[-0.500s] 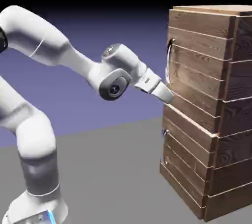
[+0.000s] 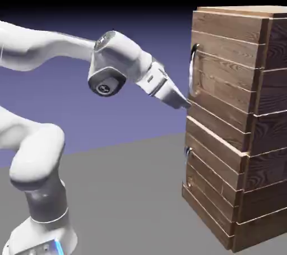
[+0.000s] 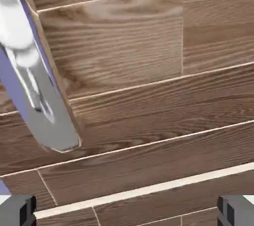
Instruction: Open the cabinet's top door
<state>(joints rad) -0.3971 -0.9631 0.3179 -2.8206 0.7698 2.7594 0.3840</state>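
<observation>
In the exterior view, the top door [image 2: 227, 74] sits above the lower door [image 2: 213, 172] on the cabinet's front. The gripper [image 2: 187, 106], fingers spread, is near the top door, below its handle [image 2: 193, 70].

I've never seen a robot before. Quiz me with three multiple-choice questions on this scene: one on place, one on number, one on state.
1. Where is the top door's handle?
A) Below the gripper
B) On the cabinet's roof
C) Higher than the gripper

2. How many handles show on the cabinet?
A) One
B) Two
C) Five

3. How is the gripper?
A) Open, empty
B) Gripping the handle
C) Shut

1 C: the exterior view shows it above the fingertips.
2 B: one long, one short below.
3 A: the hand view shows its tips wide apart, nothing held.
</observation>
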